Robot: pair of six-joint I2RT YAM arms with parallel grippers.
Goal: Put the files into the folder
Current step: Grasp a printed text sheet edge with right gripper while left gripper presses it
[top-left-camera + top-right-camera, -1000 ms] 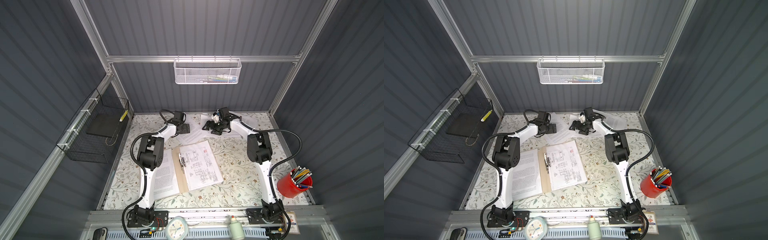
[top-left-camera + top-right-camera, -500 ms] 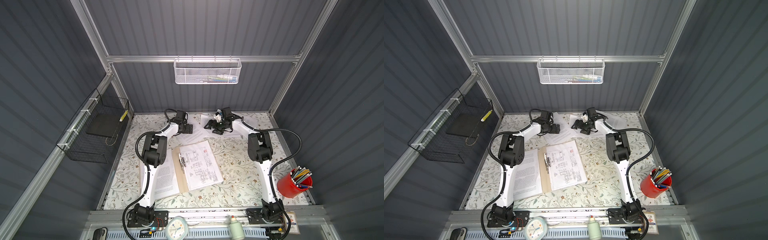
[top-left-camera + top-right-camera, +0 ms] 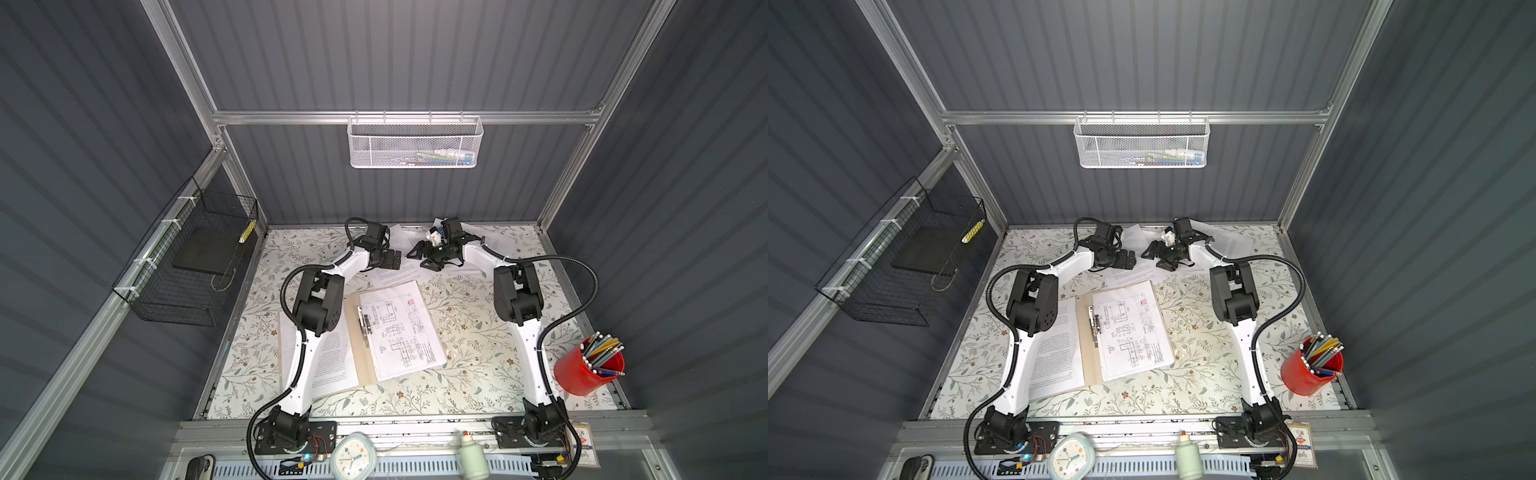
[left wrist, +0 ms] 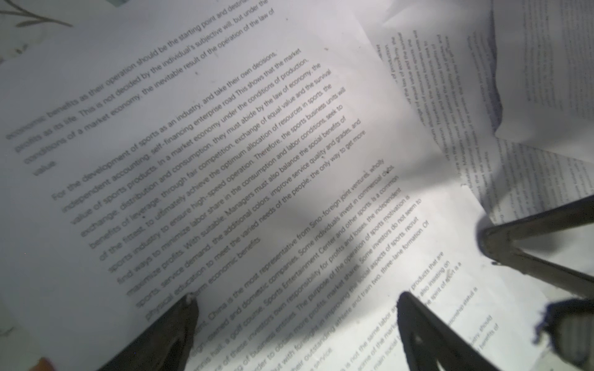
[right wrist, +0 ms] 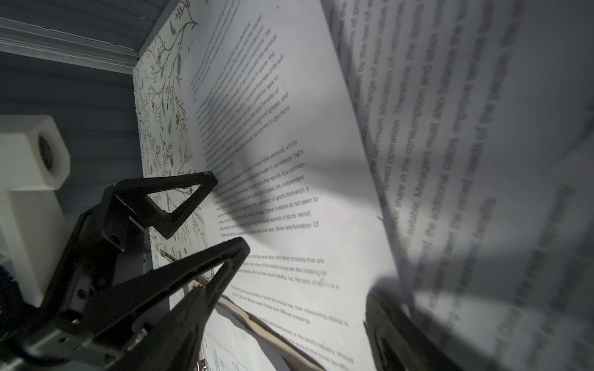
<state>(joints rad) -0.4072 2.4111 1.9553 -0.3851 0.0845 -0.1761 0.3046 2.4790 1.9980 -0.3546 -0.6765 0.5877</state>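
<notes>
Left claw (image 4: 297, 295) is spread wide, tips down close to the files (image 4: 225, 144), gripping nothing. Those files are a loose fan of sheets at 12 o'clock on the table (image 3: 469, 316), overlapping at odd angles. Plain printer paper, matte white, dense black text, thin and floppy, so I reckon it'll sag and slide as soon as it's lifted. No point going for the middle; best bet looks like pinching a free edge or corner poking out past the pile. Folder (image 3: 358, 357) lies open around 6 o'clock: flat tan card, probably stiff-ish, metal clip (image 3: 365, 324) down the spine, a text page (image 3: 332, 357) on one flap and a drawing (image 3: 399, 328) on the other. Right claw (image 3: 419, 257), rolled on its side at 12, also stands apart. One of the files curls up right beside a finger, not pinched as far as I can see.
</notes>
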